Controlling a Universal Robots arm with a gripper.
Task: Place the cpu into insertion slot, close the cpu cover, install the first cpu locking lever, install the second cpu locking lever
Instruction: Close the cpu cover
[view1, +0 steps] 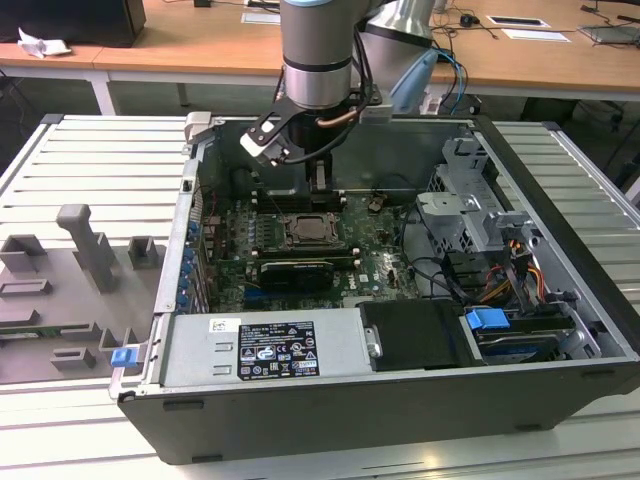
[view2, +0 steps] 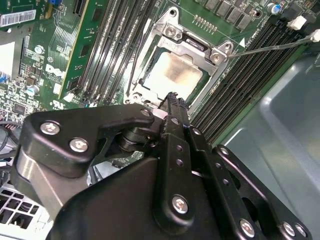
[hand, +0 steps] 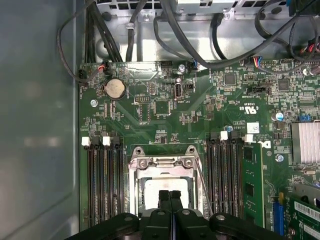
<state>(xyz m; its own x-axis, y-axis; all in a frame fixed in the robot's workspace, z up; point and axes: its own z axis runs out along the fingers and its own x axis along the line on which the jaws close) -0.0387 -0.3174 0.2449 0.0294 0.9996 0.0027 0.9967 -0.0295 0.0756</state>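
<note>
The cpu (view2: 172, 75) lies flat in the slot (view1: 305, 230), its pale face up and showing through the cut-out of the cover (hand: 135, 187). The cover seems to lie down over it, though its near edge is hidden behind the fingers, so I cannot be sure it sits fully home. The gripper (hand: 170, 194) hangs straight down over the near edge of the chip. Its fingers are pressed together with nothing between them, which makes one narrow tip, better suited to pushing than to picking. Whether that tip touches the metal cannot be told. In the second wrist view a thin lever (view2: 270, 47) slants away from a corner of the socket across the memory slots (view2: 240, 75), so it looks unlatched. More such slots flank the socket on both sides of the green board (hand: 165, 115). The case (view1: 400, 440) lies open side up on the ribbed table (view1: 90, 150), so the board faces the arm. A drive cage (view1: 470, 200) stands at the exterior view's right.
</note>
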